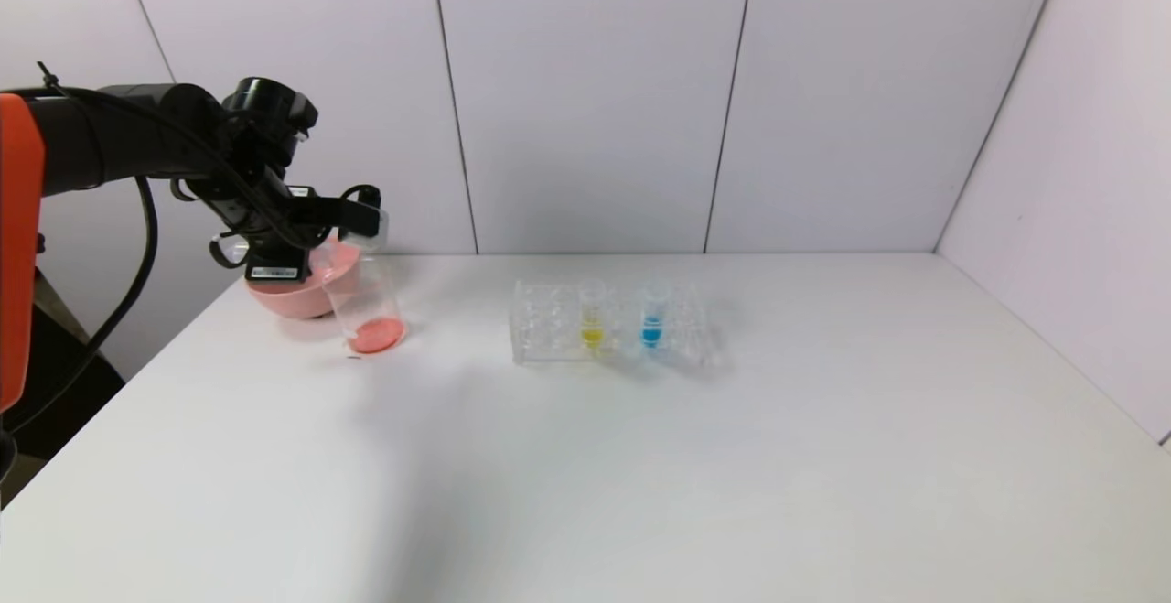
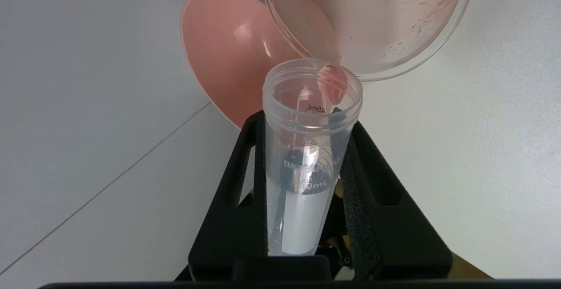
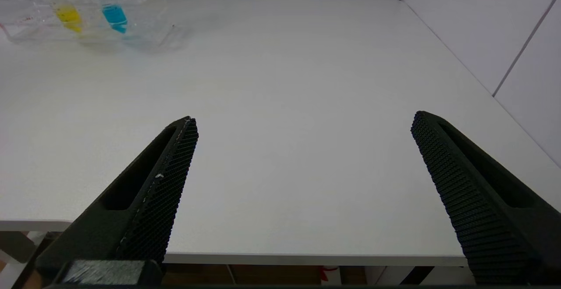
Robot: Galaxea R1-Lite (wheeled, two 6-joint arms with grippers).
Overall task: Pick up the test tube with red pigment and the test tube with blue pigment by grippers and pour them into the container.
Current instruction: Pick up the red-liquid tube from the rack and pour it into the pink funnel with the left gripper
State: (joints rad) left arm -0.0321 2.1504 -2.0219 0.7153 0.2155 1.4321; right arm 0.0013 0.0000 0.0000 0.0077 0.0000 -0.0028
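My left gripper (image 1: 366,219) (image 2: 307,122) is shut on the test tube with red pigment (image 2: 302,183), which is tipped mouth-first over the rim of the container (image 1: 366,306) (image 2: 372,26). The tube looks almost drained, with a reddish drop at its lip. Red liquid lies in the bottom of the container. The test tube with blue pigment (image 1: 651,319) (image 3: 109,8) stands upright in the clear rack (image 1: 549,328) (image 3: 144,12). My right gripper (image 3: 304,120) is open and empty over the table's front edge, outside the head view.
A pink bowl (image 1: 293,296) (image 2: 228,61) sits just behind the container at the table's far left. A tube with yellow liquid (image 1: 592,321) (image 3: 65,10) stands in the rack beside the blue one. White wall panels close the back and right.
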